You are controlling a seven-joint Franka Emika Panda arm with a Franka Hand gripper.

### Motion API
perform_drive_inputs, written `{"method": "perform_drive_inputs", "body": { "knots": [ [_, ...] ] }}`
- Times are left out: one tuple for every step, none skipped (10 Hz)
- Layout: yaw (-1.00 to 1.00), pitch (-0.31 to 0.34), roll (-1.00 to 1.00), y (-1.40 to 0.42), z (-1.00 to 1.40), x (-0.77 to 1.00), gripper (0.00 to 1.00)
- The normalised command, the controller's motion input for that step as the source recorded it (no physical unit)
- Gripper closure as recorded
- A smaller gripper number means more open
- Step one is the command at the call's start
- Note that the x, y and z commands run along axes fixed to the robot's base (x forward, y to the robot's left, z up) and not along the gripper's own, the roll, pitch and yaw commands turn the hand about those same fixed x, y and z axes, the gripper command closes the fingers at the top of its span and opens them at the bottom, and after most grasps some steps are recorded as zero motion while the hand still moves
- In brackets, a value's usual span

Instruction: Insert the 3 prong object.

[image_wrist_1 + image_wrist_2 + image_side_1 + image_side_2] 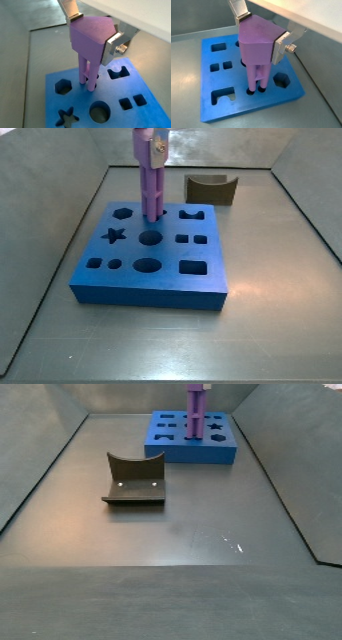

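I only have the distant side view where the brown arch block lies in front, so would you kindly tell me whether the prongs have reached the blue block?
Observer: No. In a wrist view the prong tips of the 3 prong object hover just above small holes in the blue block.
Operator: Is the gripper gripping it?
Observer: The gripper is shut on its upper body, silver fingers against both sides.
Operator: Is it upright?
Observer: In a side view it stands roughly vertical, beside the round hole.
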Motion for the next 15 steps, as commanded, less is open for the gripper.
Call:
{"method": "perform_drive_inputs", "body": {
  "knots": [
    [-0.36,0.01,0.08,0.19,-0.32,0.01,1.0],
    [-0.25,0.029,0.09,0.17,-0.31,0.11,1.0],
    [-0.25,0.0,0.08,0.1,-0.3,0.13,1.0],
    [0.0,-0.026,0.0,-0.06,-0.4,0.12,1.0],
    [0.1,-0.029,-0.07,-0.15,-0.37,0.07,1.0],
    [0.19,-0.02,-0.07,-0.28,-0.21,0.0,1.0],
    [0.19,-0.046,-0.09,-0.24,-0.16,0.0,1.0],
    [0.17,-0.067,-0.1,-0.14,-0.15,0.0,1.0],
    [0.22,-0.081,-0.11,-0.05,-0.22,0.0,1.0],
    [0.17,-0.139,-0.09,0.0,-0.4,-0.02,1.0],
    [0.15,-0.196,-0.09,0.0,-0.55,-0.08,1.0],
    [0.19,-0.219,-0.08,0.0,-0.61,-0.12,1.0],
    [0.17,-0.217,-0.09,0.0,-0.63,-0.09,1.0],
    [0.02,-0.149,-0.05,0.0,-0.51,0.0,1.0],
    [0.0,-0.067,-0.05,0.0,-0.15,0.0,1.0]
  ]
}}
